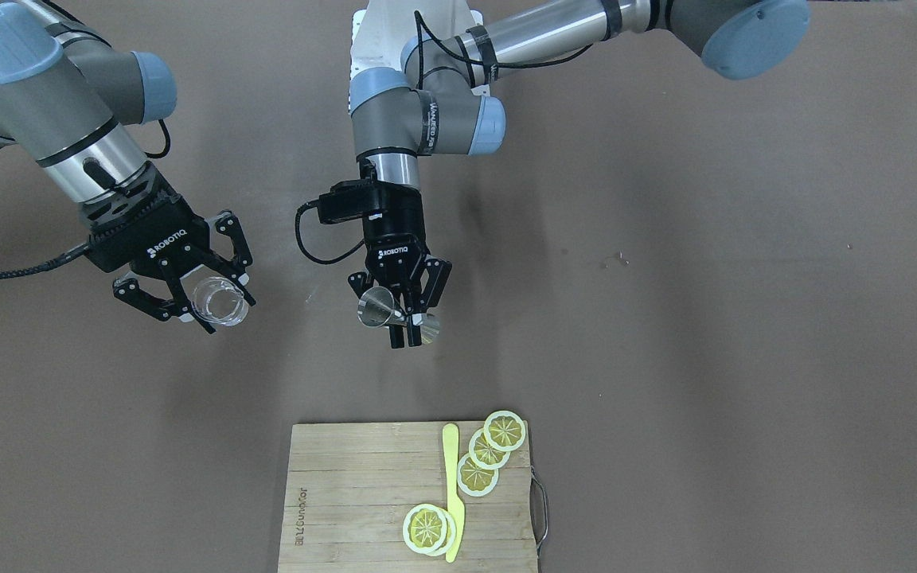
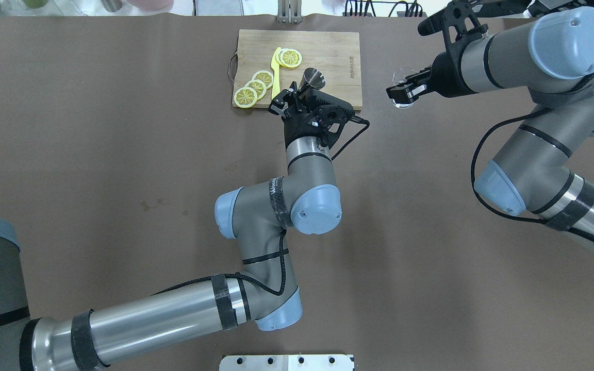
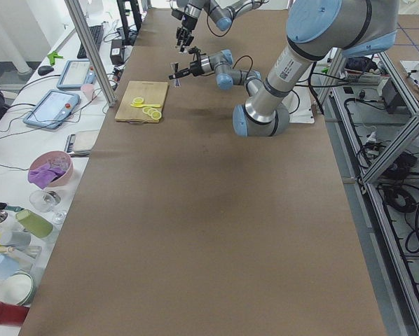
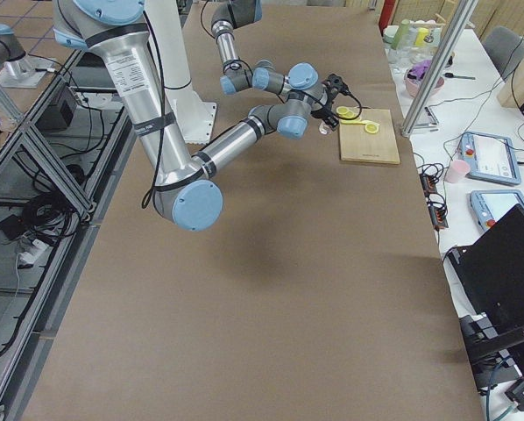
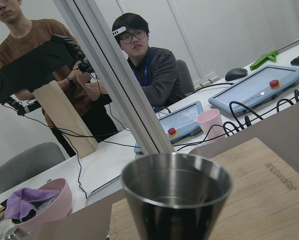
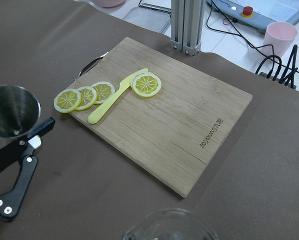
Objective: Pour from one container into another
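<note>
L gripper [image 1: 405, 330] clamps jigger [image 1: 376, 306], R gripper [image 1: 218, 312] clamps glass [image 1: 221, 298]; contents can't tell.

Nearest you lies the cutting board [image 1: 347, 493] with the lemon slices [image 1: 505, 430] and knife [image 1: 451, 485] on it, behind it the jigger [image 1: 379, 309] in the left gripper [image 1: 404, 331], and well off to your left the glass [image 1: 220, 301] in the right gripper [image 1: 218, 307].

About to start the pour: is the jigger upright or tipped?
Tipped. The front view, looking down, shows the jigger side-on in the left hand, both cones visible, mouth toward the glass.
</note>
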You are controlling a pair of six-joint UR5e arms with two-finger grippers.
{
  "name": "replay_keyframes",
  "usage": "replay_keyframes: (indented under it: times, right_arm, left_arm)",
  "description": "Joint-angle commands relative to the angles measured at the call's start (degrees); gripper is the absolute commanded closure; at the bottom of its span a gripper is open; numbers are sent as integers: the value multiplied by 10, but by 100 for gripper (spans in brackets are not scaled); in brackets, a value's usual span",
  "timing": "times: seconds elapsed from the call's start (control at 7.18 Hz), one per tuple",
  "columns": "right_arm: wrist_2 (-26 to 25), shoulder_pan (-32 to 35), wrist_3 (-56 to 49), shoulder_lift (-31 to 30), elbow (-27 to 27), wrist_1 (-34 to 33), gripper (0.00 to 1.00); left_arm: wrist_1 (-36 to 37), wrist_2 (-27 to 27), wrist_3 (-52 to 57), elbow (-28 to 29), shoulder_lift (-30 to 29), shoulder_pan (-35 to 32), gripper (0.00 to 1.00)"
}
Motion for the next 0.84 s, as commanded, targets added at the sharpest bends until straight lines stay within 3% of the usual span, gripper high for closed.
replay_keyframes:
  times: [0.0,0.7]
  right_arm:
    - [-1,0,-6,17,19,-38,100]
    - [-6,1,-107,56,17,-99,100]
  left_arm:
    - [0,0,-1,3,-4,0,100]
    - [-1,0,-1,2,-4,0,100]
